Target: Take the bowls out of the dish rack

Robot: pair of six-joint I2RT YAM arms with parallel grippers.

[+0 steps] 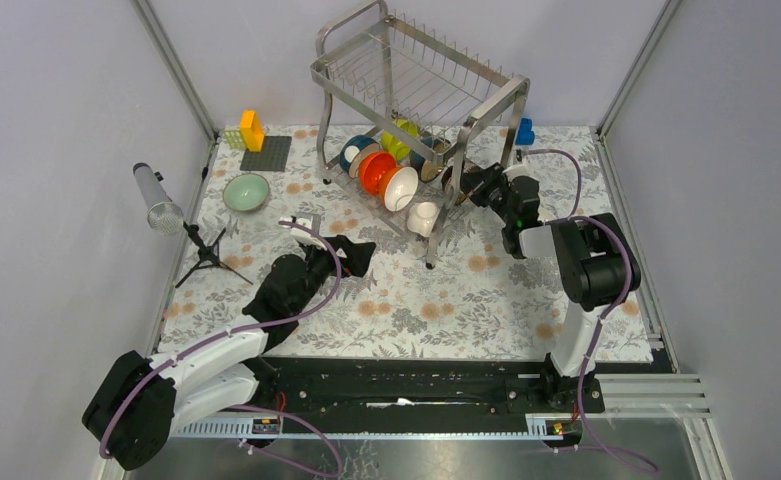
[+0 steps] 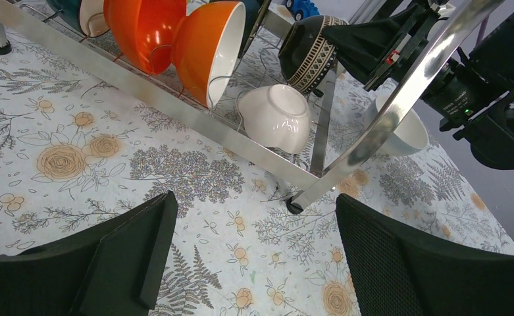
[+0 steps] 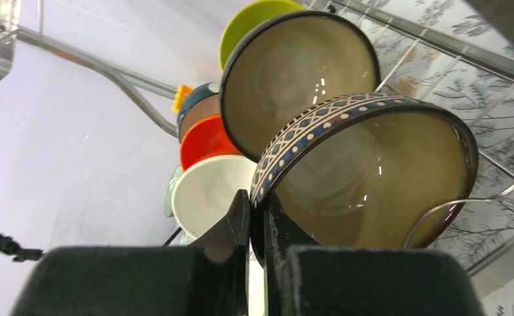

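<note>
Pinching patterned bowl (image 3: 372,178) rim, right tool (image 3: 255,205) clamped, clear only from its wrist, left tool (image 2: 254,220) agape

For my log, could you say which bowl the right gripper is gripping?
The dark bowl with the patterned rim band; the right gripper clamps its rim.

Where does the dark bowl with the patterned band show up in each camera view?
Top external: patterned bowl at the right end of the dish rack, lower tier.
Left wrist: the bowl is at the top, right of centre, outside facing the camera.
Right wrist: the bowl is centre right, rim pinched by the right gripper.
Shared landmark: the orange bowl.
</note>
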